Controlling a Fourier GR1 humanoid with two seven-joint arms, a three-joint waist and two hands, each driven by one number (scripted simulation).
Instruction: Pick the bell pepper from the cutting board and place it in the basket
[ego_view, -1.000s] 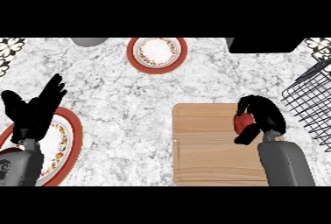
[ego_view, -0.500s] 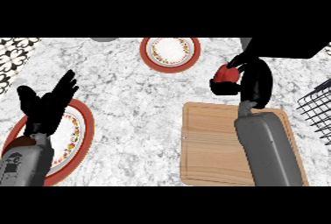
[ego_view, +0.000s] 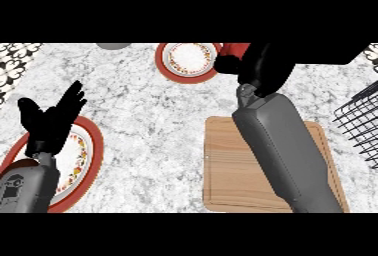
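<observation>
My right hand (ego_view: 262, 67) is raised far over the counter, near the top of the view, with its fingers curled round the red bell pepper (ego_view: 235, 49); the pepper shows between thumb and fingers, its top cut off by the view's top edge. The right forearm crosses the wooden cutting board (ego_view: 229, 175), which has nothing on it. The black wire basket (ego_view: 362, 120) shows only partly at the right edge, to the right of and below the hand. My left hand (ego_view: 50, 120) rests open at the left, fingers up, above a red-rimmed plate.
A red-rimmed plate (ego_view: 188, 61) lies at the top centre, just left of the held pepper. Another red-rimmed plate (ego_view: 83, 160) lies at the lower left under my left forearm. A grey round object (ego_view: 112, 45) peeks in at the top edge.
My right hand lifted the bell pepper off the cutting board and carried it up and away toward the far side. The view shifted, so the basket now shows a bit less at the right edge.
</observation>
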